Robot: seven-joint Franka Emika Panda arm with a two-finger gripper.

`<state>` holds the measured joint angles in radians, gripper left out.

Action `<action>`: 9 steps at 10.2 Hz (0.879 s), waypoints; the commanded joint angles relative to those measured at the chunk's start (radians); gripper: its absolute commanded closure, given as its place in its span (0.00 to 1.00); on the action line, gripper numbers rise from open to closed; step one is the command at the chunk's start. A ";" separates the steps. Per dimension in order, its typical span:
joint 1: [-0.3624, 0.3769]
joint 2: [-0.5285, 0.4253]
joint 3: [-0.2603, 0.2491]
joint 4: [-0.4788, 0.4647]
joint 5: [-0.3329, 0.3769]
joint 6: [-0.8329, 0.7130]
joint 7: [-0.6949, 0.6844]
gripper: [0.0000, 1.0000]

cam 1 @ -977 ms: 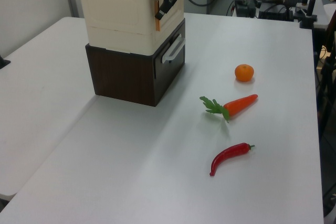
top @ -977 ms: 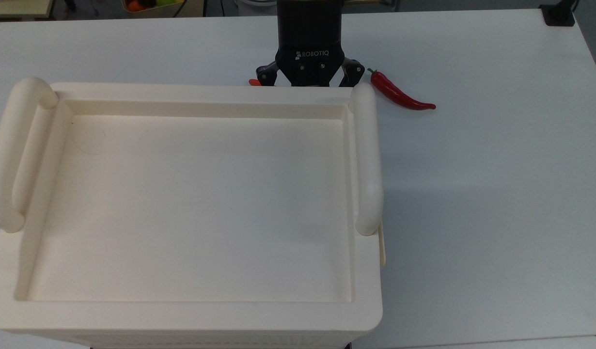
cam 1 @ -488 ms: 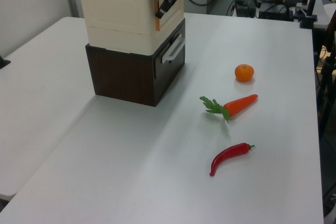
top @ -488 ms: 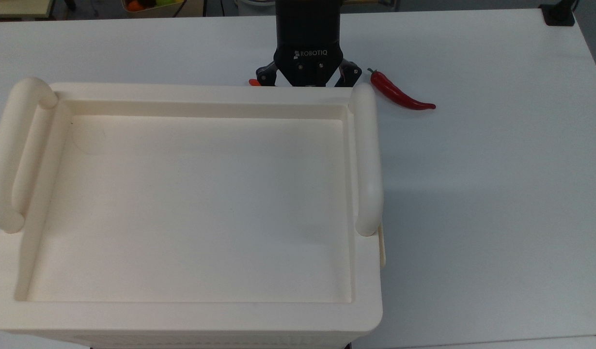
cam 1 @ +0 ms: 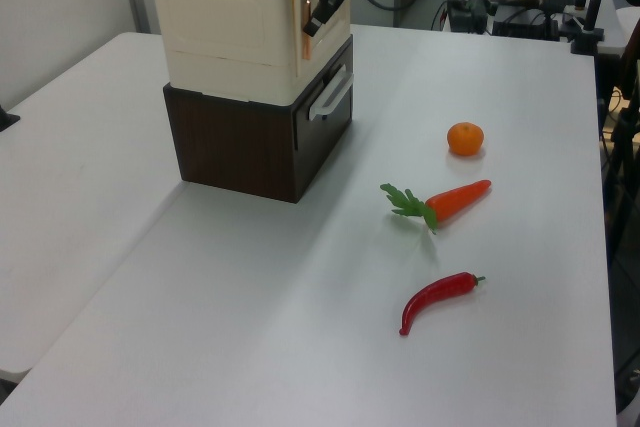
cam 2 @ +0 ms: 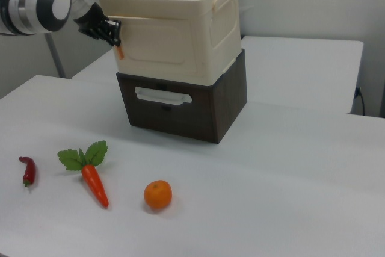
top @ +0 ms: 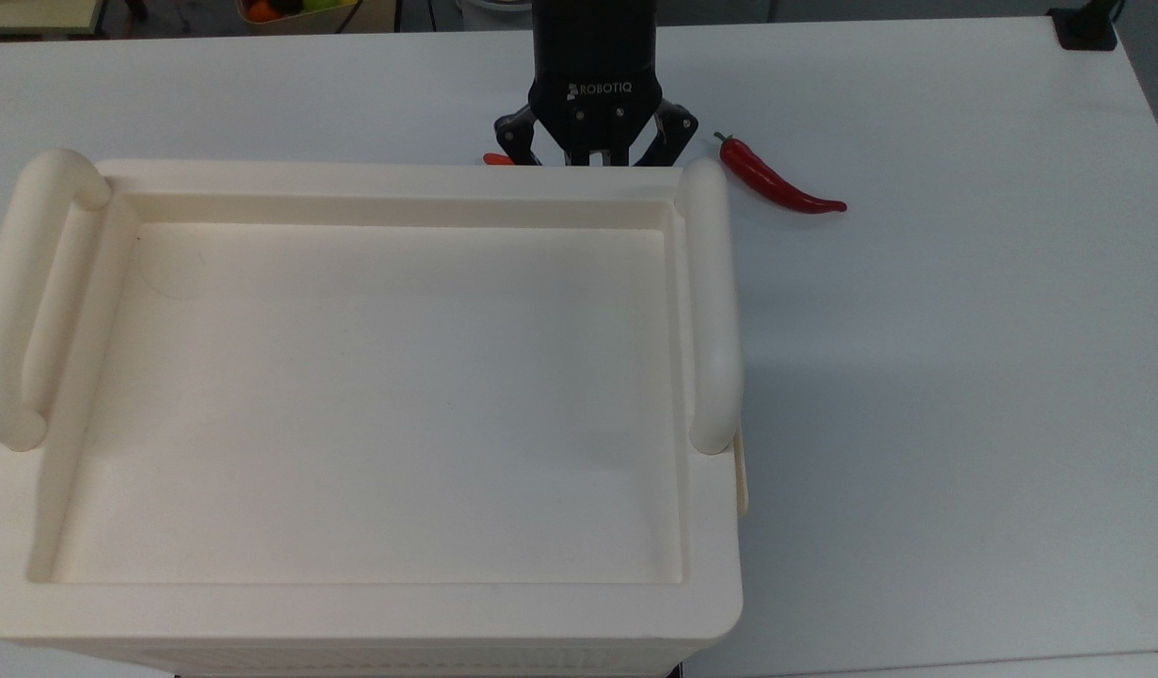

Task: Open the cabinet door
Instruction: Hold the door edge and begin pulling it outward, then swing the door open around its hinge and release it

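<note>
The gripper [cam 2: 113, 33], pinching the small orange tab [cam 2: 120, 50] at the cabinet door [cam 2: 161, 43] edge, risks slipping off if its pull strays from the hinge arc

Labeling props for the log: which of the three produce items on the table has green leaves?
The carrot: orange root with a green leafy top, lying between the red chili pepper and the round orange, neither of which has leaves.
</note>
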<state>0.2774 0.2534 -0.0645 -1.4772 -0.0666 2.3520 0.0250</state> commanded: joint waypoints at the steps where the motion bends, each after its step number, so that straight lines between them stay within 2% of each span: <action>1: -0.010 -0.098 -0.034 -0.089 -0.004 -0.100 -0.059 1.00; 3: -0.035 -0.130 -0.035 -0.089 0.008 -0.182 -0.086 1.00; 5: -0.085 -0.176 -0.043 -0.091 0.056 -0.311 -0.184 1.00; 6: -0.108 -0.201 -0.053 -0.091 0.088 -0.373 -0.248 0.94; 7: -0.138 -0.219 -0.058 -0.091 0.105 -0.432 -0.307 0.68; 8: -0.167 -0.229 -0.058 -0.091 0.106 -0.494 -0.336 0.01; 9: -0.194 -0.243 -0.058 -0.091 0.106 -0.535 -0.365 0.00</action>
<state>0.1380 0.0661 -0.1105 -1.5324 0.0325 1.8730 -0.2581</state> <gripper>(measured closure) 0.674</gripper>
